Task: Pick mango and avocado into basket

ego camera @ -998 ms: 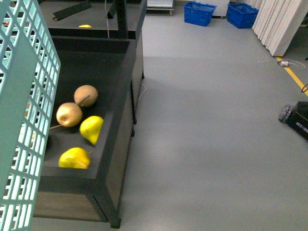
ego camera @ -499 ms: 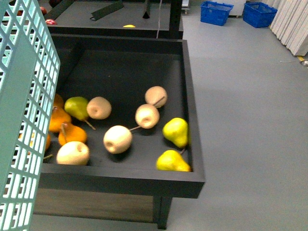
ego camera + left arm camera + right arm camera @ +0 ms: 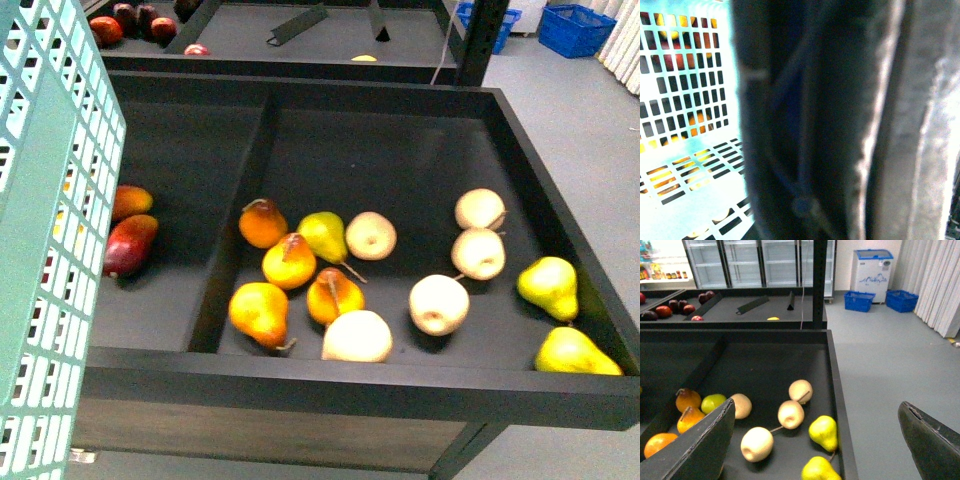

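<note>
**Ben:** Everything has slid to the right in the front view. A second ago it was mostly grey floor and a few pears. Now the whole bench [image 3: 300, 385] shows, with both its boxes.

**Mia:** So the robot moved sideways to the left. Can you see the mango or the avocado?

**Ben:** No avocado. Mangoes, yes, in the left box. One small yellow thing [image 3: 365, 58] lies on the far bench [image 3: 240, 50], but it is too small to tell.

**Mia:** And the basket?

**Ben:** The basket [image 3: 50, 250] is at the left edge, close up, same as before. Yellow and red bits show through its holes. I cannot tell if they are inside it or behind it.

**Mia:** What is on the bench?

**Ben:** Orange pears [image 3: 290, 262], pale round fruits [image 3: 437, 303] and yellow-green pears [image 3: 549, 287] in the right box. Red fruits [image 3: 130, 245] in the left box. The red ones are ours, but I think it is only looking.

**Mia:** The hands?

**Ben:** The right hand [image 3: 816, 403] is wide open above the bench. It holds nothing and touches nothing. For the left hand, I only see a dark blur beside the basket wall, so I cannot tell.
</note>
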Tool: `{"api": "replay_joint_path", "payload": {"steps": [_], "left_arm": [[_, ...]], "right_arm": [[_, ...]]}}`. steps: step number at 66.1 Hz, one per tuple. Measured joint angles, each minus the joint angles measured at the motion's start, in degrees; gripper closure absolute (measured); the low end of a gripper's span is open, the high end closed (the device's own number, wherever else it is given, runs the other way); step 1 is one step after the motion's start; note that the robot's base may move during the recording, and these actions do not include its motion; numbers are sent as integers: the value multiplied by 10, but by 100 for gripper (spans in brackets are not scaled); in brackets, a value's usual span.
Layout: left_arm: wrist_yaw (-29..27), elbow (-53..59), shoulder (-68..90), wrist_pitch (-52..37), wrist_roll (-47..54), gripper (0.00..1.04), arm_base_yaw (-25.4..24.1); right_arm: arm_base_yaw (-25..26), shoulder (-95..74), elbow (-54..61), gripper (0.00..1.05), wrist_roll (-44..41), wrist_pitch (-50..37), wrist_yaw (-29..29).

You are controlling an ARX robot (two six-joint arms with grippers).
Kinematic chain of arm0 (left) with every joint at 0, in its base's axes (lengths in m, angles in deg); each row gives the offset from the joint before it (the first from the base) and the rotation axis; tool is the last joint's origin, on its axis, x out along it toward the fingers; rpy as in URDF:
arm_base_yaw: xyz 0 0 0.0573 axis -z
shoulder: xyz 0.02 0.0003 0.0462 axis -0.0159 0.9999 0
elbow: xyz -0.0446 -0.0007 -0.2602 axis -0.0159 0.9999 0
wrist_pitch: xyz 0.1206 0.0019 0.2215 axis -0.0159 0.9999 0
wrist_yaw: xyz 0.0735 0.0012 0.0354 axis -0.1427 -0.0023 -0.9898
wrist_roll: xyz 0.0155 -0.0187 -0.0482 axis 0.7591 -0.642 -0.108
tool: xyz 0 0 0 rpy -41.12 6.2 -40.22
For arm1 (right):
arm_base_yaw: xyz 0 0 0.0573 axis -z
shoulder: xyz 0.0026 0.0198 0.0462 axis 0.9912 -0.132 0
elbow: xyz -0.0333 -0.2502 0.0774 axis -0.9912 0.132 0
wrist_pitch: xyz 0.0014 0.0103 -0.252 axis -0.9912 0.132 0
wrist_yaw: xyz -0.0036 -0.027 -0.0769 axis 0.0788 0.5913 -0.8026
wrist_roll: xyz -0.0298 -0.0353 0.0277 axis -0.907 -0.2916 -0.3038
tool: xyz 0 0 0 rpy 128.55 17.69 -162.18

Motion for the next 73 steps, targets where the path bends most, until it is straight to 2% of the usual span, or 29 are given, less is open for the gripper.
{"api": "replay_joint_path", "payload": {"steps": [73], "left_arm": [[0,0,-1,-1,1,91,0]], "right_arm": [[0,0,0,9,0,0,1]]}}
